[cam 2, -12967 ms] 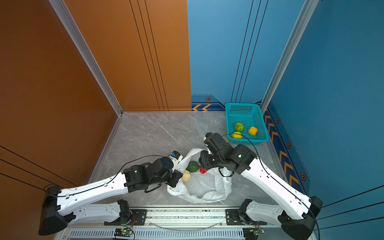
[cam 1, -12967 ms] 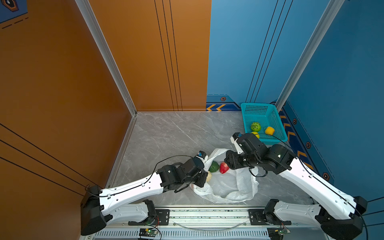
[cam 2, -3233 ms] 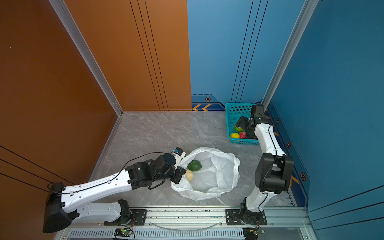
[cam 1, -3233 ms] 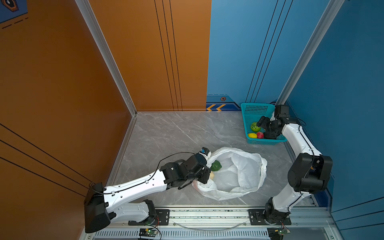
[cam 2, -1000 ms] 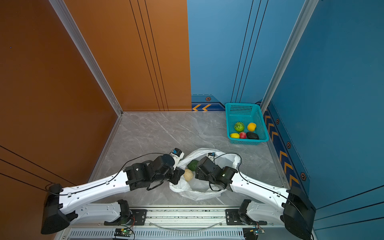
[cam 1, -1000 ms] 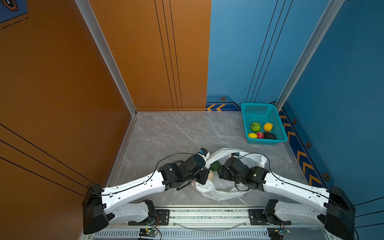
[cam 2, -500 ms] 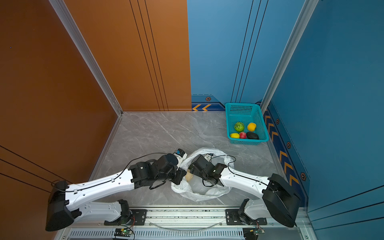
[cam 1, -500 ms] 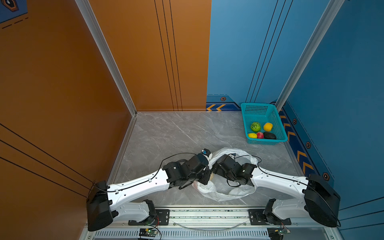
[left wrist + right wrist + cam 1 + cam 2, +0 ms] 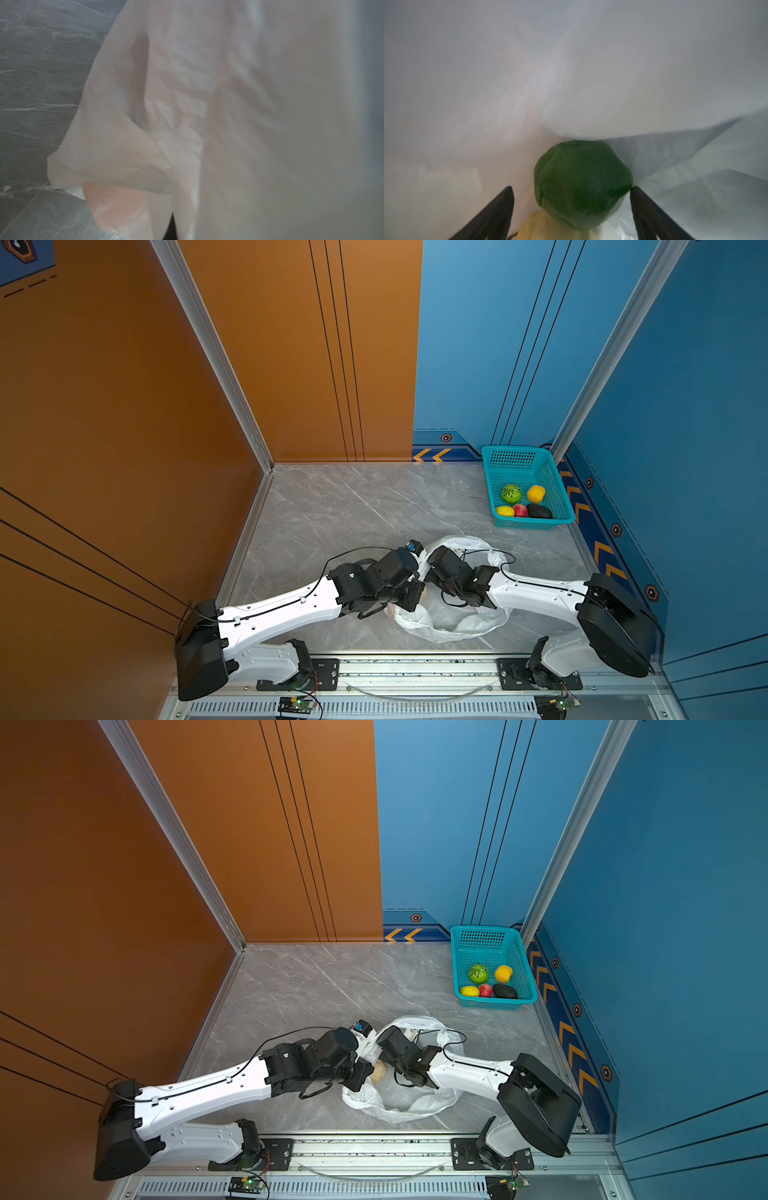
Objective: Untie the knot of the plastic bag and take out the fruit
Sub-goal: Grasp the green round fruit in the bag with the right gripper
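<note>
Our right gripper (image 9: 571,187), spread, now straddles the mango (image 9: 581,182) inside the bag (image 9: 457,622); our left gripper (image 9: 415,595) still pinches its rim.

No readable text, orange chevrons (image 9: 432,455) on blue skirting (image 9: 465,451) (hexagon emblems (image 9: 446,438) beside)

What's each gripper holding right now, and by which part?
Left gripper is shut on the rim of the plastic bag. Right gripper holds nothing: it is open inside the bag, jaws either side of the green mango.
</note>
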